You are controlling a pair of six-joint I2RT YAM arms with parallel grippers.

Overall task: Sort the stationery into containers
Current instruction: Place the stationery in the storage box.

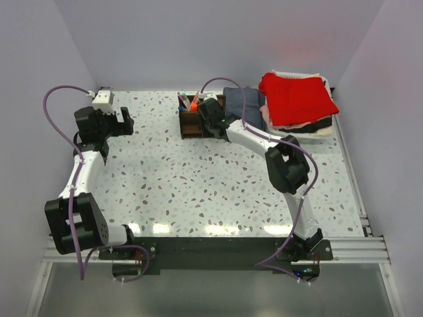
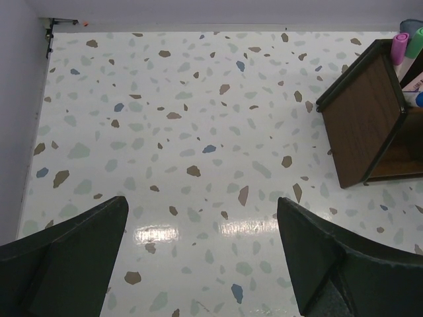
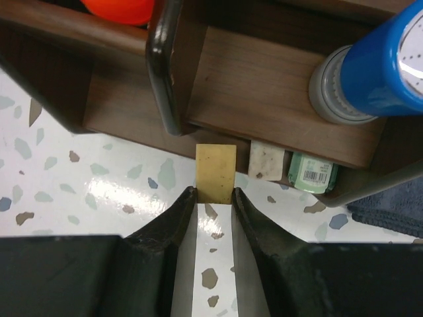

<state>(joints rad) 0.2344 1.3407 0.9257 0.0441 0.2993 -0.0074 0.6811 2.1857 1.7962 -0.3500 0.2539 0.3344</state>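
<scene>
From above, the left gripper (image 1: 125, 122) hangs over the far left of the table (image 1: 198, 191) with its fingers apart. The right gripper (image 1: 203, 113) is up against the brown organizer (image 1: 192, 124), which sits far back near the middle. The arm hides its fingertips here. A pile of clothes (image 1: 297, 99) lies to the right.

In the left wrist view, the left gripper (image 2: 201, 205) is wide open and holds nothing. The organizer (image 2: 363, 119) is off to the right and partly cut off. A pink pen (image 2: 400, 47) sticks out of it.

In the right wrist view, the right gripper (image 3: 215, 197) is almost closed and pinches a tan block (image 3: 216, 168) by its near end. The block's far end meets the organizer's front edge. It is just left of a pale block (image 3: 266, 160) and a green piece (image 3: 312, 170). A thick blue tube (image 3: 390, 59) stands on the right. An orange thing (image 3: 119, 8) at the top is cut off, too little to tell what it is.
</scene>
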